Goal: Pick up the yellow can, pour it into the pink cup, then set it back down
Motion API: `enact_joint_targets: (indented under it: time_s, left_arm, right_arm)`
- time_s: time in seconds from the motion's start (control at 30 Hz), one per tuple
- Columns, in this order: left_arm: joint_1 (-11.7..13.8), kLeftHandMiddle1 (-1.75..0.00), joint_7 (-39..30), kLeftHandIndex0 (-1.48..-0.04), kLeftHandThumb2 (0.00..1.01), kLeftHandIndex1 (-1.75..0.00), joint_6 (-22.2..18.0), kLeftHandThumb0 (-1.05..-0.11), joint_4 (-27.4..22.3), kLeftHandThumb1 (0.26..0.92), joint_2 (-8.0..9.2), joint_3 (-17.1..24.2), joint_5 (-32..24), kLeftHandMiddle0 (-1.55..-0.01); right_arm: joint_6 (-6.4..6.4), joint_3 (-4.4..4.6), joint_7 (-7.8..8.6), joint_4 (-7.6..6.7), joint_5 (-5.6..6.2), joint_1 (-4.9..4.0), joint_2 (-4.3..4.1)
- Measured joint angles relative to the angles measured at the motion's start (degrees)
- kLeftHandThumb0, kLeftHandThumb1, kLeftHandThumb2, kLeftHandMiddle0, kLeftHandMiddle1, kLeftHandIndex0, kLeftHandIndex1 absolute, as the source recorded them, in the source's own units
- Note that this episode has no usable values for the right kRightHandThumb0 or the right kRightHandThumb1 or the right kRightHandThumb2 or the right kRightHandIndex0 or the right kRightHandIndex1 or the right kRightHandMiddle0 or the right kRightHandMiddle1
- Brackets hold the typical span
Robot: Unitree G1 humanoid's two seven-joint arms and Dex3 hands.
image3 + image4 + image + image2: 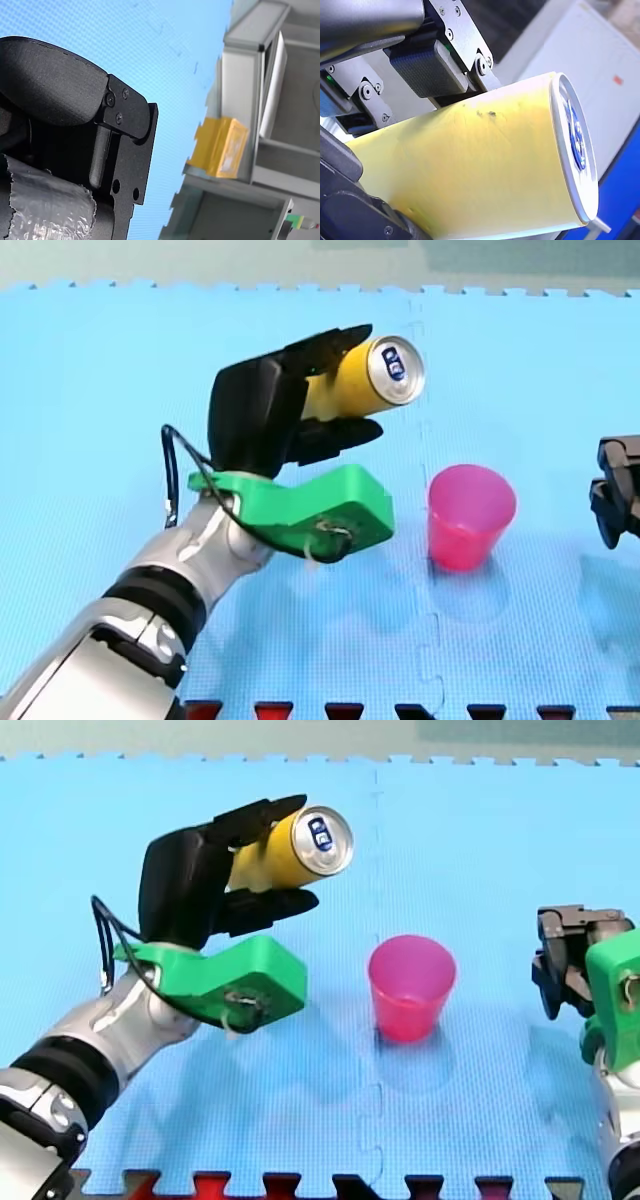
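Can: yellow can (pixel 365 375) is up off the mat, tipped nearly on its side, silver top end w/ blue tab pointing toward the cup's side.
Left hand: left hand (pixel 265 410) is wrapped round the can's body, black fingers (pixel 335 340) over it and more under it, so gripping tight.
Close-up: second wrist view shows the same can (pixel 470 170) w/ a ribbed finger pad (pixel 427 67) pressed on its side; small dark scuff on the yellow.
Cup: pink cup (pixel 468 515) stands upright on the mat, mouth open, to the right of and lower than the can; the two are apart.
Right hand: right hand (pixel 565 960) sits out by the right edge, well apart from the cup; can't tell if open or closed.
Wrist: green bracket (pixel 320 505) on left wrist, black cable looped beside it.
Mat: blue foam puzzle mat (pixel 480 840) under everything.
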Motion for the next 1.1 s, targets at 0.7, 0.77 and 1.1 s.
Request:
enact_joint_targets:
  time_s: [0.7,0.77,1.1]
  left_arm:
    - [7.16,-0.02,-29.67,-1.21,0.0,0.0,-4.25,-0.367,-1.51,0.799,-4.33,18.85,-22.1,-1.3]
    - [7.72,-0.02,-31.93,-1.21,0.0,0.0,-4.65,-0.364,-1.52,0.799,-4.5,20.18,-23.39,-1.3]
    - [9.58,-0.01,-35.83,-1.21,0.0,0.0,-5.09,-0.355,-1.04,0.795,-4.38,23.83,-25.21,-1.31]
  right_arm:
    - [0.53,-0.89,1.6,-0.11,0.71,-0.06,-0.9]
    - [0.53,-0.9,1.56,-0.08,0.67,-0.07,-0.95]
    - [0.53,-0.75,0.74,0.2,0.19,-0.12,-1.14]
